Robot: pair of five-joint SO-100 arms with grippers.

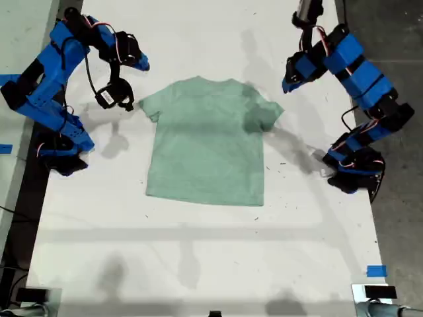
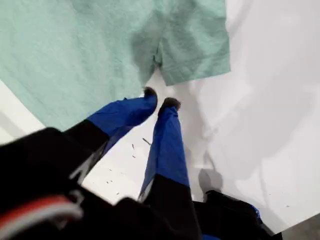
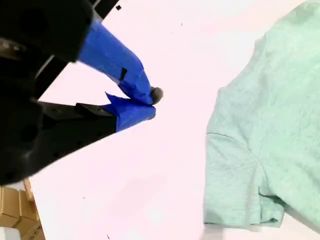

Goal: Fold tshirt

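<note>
The pale mint-green tshirt [image 1: 208, 145] lies flat on the white table [image 1: 198, 251], collar toward the far edge and both short sleeves spread. My first gripper [image 1: 285, 86] hangs above the table at the exterior view's right. Its tips [image 2: 160, 98] sit almost together over bare table, just off the tshirt [image 2: 75, 50], near the armpit of one sleeve [image 2: 200, 50], and hold nothing. My second gripper [image 1: 144, 66], at the exterior view's left, is shut and empty. In its own view the second gripper [image 3: 152, 102] is over white table, apart from the tshirt's [image 3: 280, 125] other sleeve [image 3: 235, 180].
Both arm bases [image 1: 63, 142] [image 1: 353, 168] stand at the table's side edges in the exterior view. A blue tape mark [image 1: 376, 271] sits near the front right corner there. Cardboard boxes [image 3: 12, 210] show past the table edge. Dark floor [image 1: 396, 39] borders the exterior view's right.
</note>
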